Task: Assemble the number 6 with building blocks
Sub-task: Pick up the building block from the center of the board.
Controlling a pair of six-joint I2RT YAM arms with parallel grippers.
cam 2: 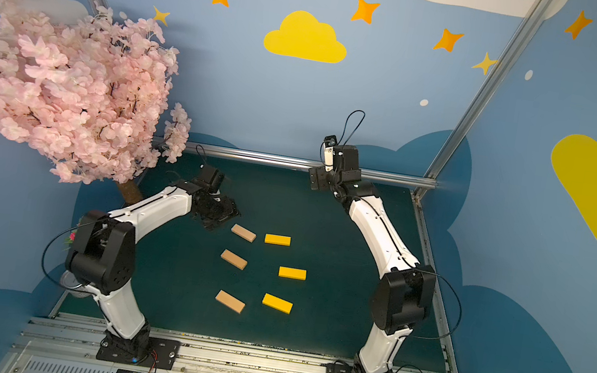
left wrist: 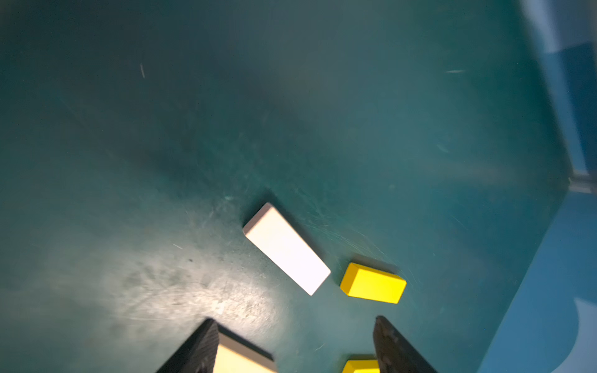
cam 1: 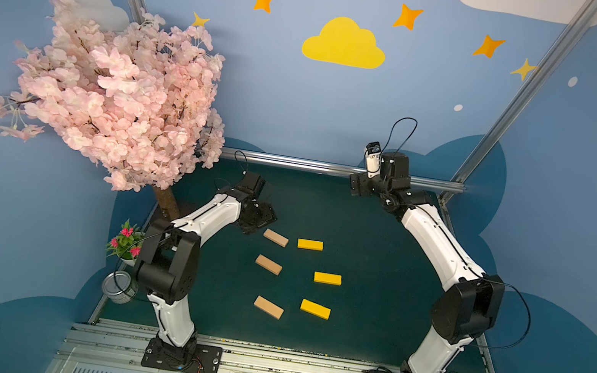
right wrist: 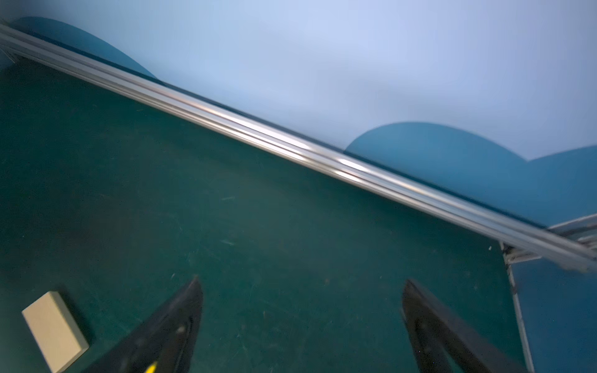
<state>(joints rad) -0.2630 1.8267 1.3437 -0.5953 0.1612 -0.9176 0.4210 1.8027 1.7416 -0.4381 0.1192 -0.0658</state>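
Six building blocks [cam 2: 234, 259] lie flat on the green tabletop [cam 1: 371, 306], each apart from the others. Read a top view as a dial with twelve at the far rail [cam 1: 331, 168]. Three tan bars run down the eleven-to-seven side and three yellow bars down the one-to-five side.

The far tan bar [cam 1: 276, 238] has the far yellow bar [cam 1: 310, 244] at its three o'clock. The middle tan bar [cam 1: 268, 264] and middle yellow bar [cam 1: 327, 278] pair up the same way, as do the near tan bar [cam 1: 269, 307] and near yellow bar [cam 1: 315, 309].

The left end effector [cam 1: 257, 221] sits just beside the far tan bar, at about its ten o'clock. In its wrist view the fingers [left wrist: 193, 348] stand partly apart and grip nothing.

The right end effector [cam 1: 357, 186] is up by the far rail at about one o'clock, well apart from every bar. Its blurred wrist view shows the fingers [right wrist: 174, 323] spread wide over bare tabletop. A tan bar shows at the edge of that view, probably the far one.
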